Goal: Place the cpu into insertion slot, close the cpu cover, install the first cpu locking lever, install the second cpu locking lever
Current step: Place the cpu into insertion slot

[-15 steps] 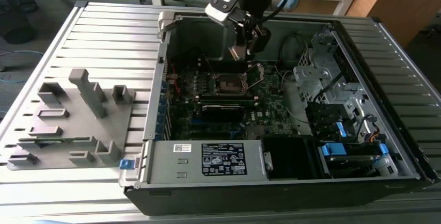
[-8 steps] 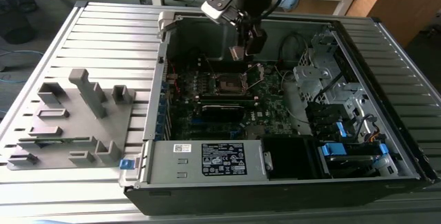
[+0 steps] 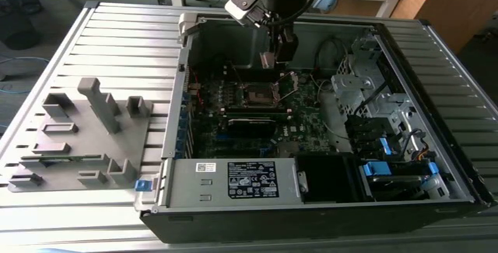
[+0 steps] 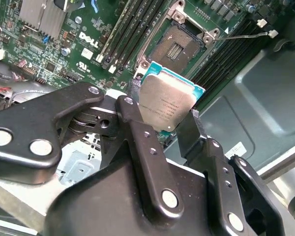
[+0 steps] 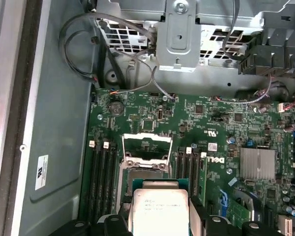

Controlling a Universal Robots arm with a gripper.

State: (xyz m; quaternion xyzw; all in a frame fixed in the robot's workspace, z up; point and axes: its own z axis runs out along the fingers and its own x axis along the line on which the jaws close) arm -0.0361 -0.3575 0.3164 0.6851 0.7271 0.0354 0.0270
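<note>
Cpu (image 4: 169, 105), a flat square chip with silver-grey metal top, hangs clenched in my black two-finger gripper (image 4: 163, 112) above the green motherboard (image 5: 211, 123), near the dark square insertion slot (image 4: 179, 45); its silver metal cpu cover (image 5: 146, 142) stands open, so seating, closing and locking all remain.

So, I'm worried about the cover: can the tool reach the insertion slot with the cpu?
Probably yes: the tool, shut on the cpu, hangs near the insertion slot, whose cpu cover looks swung up, and nothing lies across it.
</note>
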